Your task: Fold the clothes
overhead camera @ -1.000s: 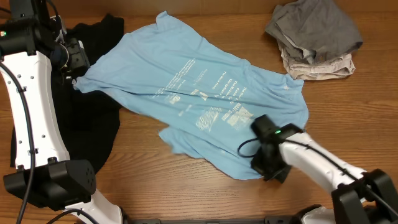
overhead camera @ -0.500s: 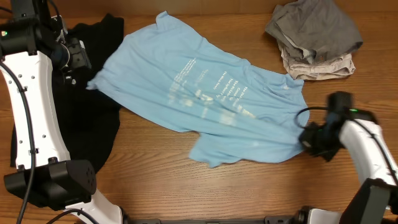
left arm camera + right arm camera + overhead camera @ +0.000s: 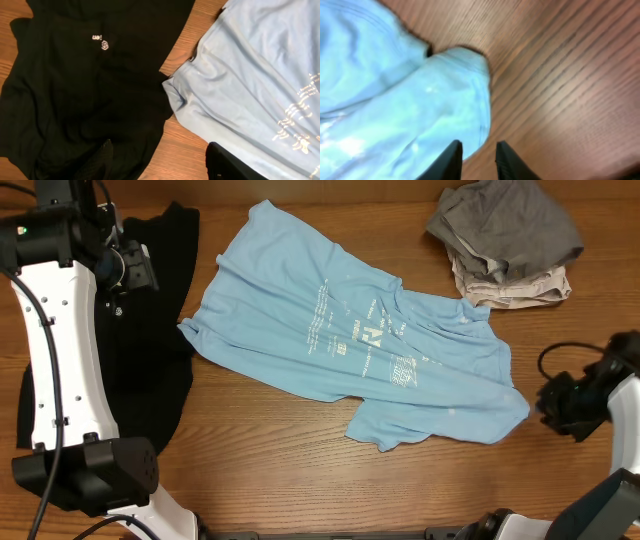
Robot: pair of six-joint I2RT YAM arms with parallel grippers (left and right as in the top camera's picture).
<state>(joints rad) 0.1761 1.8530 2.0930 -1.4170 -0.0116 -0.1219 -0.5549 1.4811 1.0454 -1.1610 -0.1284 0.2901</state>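
The T-shirt (image 3: 350,350) is light sky-blue with white printed lettering. The black shirt (image 3: 150,370) carries a small white logo. The grey piece (image 3: 505,225) and beige piece (image 3: 515,285) are plain, the tabletop (image 3: 250,470) brown wood-grain.

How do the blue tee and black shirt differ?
The blue tee is light blue; the black shirt is black. Tee carries a broad block of white lettering; shirt only a small white logo. Tee lies mid-table in full view; shirt sits at the left, partly under the left arm. Both unfolded and rumpled.
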